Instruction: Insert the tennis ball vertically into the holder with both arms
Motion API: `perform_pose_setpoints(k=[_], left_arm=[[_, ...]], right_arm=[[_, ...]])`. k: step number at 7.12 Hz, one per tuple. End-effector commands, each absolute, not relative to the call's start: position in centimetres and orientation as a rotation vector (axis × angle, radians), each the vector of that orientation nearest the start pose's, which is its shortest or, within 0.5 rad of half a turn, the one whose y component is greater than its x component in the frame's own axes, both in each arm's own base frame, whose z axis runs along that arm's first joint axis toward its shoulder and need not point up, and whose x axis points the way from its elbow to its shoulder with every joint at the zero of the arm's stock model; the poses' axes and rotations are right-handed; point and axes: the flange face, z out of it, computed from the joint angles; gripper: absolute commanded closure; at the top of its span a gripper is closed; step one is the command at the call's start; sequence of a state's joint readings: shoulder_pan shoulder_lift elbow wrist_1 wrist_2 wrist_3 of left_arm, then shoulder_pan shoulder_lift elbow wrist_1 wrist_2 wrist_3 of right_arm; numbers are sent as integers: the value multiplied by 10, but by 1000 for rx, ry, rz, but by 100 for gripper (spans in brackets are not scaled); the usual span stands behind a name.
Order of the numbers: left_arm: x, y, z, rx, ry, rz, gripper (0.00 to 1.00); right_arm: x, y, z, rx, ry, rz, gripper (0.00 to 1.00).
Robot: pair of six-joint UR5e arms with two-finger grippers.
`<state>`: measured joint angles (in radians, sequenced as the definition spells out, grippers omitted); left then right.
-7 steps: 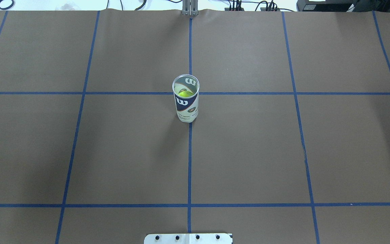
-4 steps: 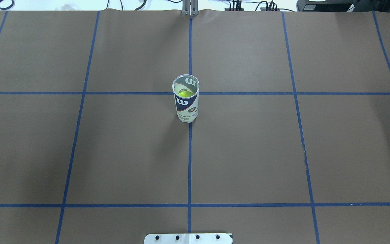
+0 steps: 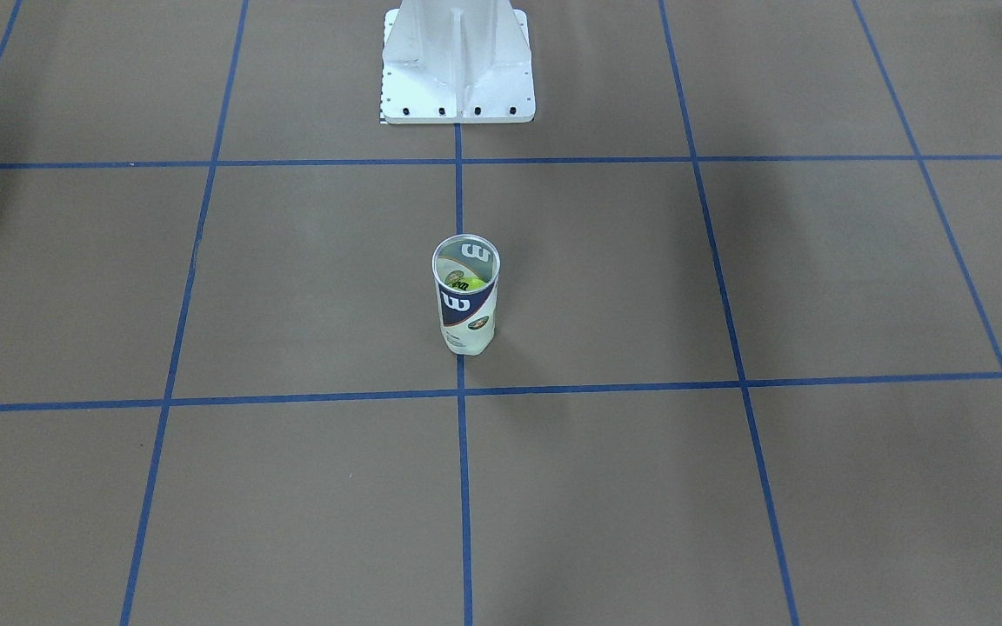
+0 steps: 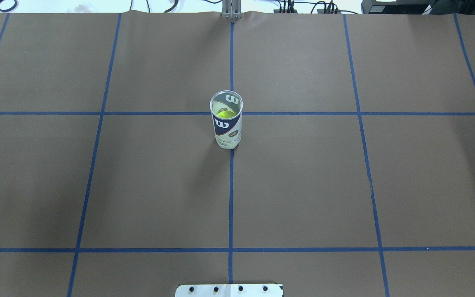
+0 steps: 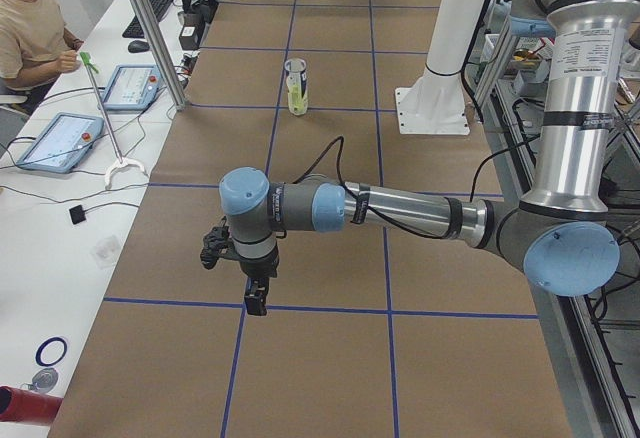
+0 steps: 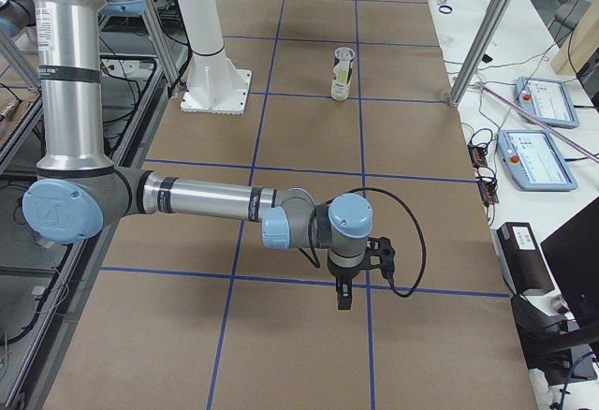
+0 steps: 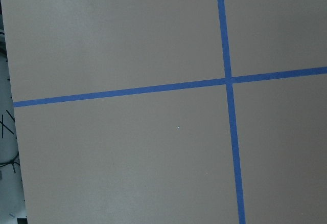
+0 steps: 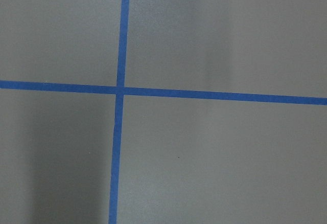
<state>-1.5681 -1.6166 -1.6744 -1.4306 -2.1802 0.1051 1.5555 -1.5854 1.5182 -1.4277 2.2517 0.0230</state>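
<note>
The holder (image 4: 227, 126) is a clear can with a white and navy label. It stands upright at the table's middle on the blue centre line, and also shows in the front view (image 3: 466, 317). The tennis ball (image 4: 225, 113) lies inside it, seen through the open mouth, and in the front view (image 3: 472, 283). My left gripper (image 5: 256, 300) hangs over the table's left end, far from the holder. My right gripper (image 6: 343, 296) hangs over the right end. Both point down with nothing seen in them; I cannot tell whether they are open or shut.
The white pedestal base (image 3: 457, 74) stands at the robot's side of the table. A metal post (image 5: 150, 33) and tablets (image 5: 60, 141) line the far edge, where an operator (image 5: 30, 23) sits.
</note>
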Motion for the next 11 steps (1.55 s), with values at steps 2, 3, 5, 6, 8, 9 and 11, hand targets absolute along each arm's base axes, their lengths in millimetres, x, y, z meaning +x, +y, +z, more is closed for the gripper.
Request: perform_pose_setpoints(k=[2, 3, 5, 6, 8, 9, 11], left_arm=[[-75, -509, 611, 55, 606, 112, 0], [-75, -509, 609, 60, 609, 114, 0], [-75, -500, 616, 46, 606, 109, 0], [-75, -500, 616, 46, 606, 109, 0], [-75, -499, 621, 37, 607, 106, 0], [-75, -499, 621, 37, 607, 106, 0], [-75, -500, 618, 43, 606, 108, 0]], right_arm=[[62, -493, 683, 62, -682, -21, 0], [61, -495, 682, 62, -681, -20, 0], [63, -500, 679, 72, -644, -23, 0], [63, -496, 683, 62, -649, -15, 0], [63, -493, 686, 53, -658, -9, 0], [64, -490, 690, 48, -647, -10, 0], [64, -490, 690, 53, -646, -8, 0]])
